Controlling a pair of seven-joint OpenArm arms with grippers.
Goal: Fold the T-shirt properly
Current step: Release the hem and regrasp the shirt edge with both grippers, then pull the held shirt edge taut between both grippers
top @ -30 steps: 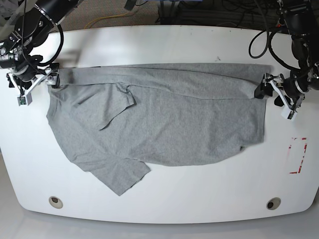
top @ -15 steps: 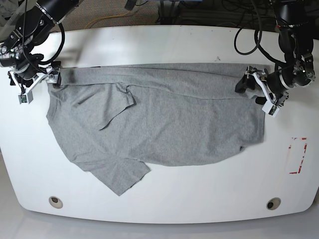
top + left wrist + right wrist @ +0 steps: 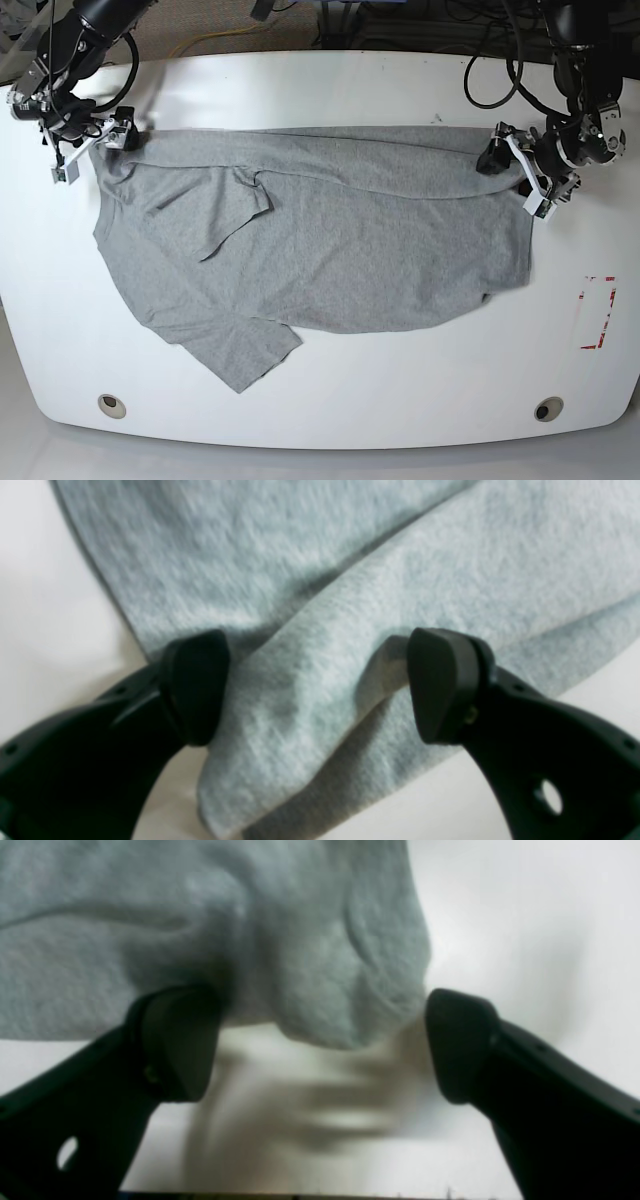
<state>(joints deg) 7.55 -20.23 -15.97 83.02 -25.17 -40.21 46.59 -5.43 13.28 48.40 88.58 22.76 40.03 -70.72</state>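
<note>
Across white table (image 3: 330, 80), T-shirt (image 3: 320, 240) lying spread, partly folded along far edge, one sleeve folded over chest, other sleeve trailing toward near edge. We are moving both arms inward compared with a second ago: left gripper (image 3: 519, 168) now over collar-side far corner, right gripper (image 3: 92, 140) lifted toward far hem-side corner. Both jaws standing wide apart, straddling cloth bunches, gripping nothing. We are judging: lining up for next pinch, fold not yet begun.
</note>
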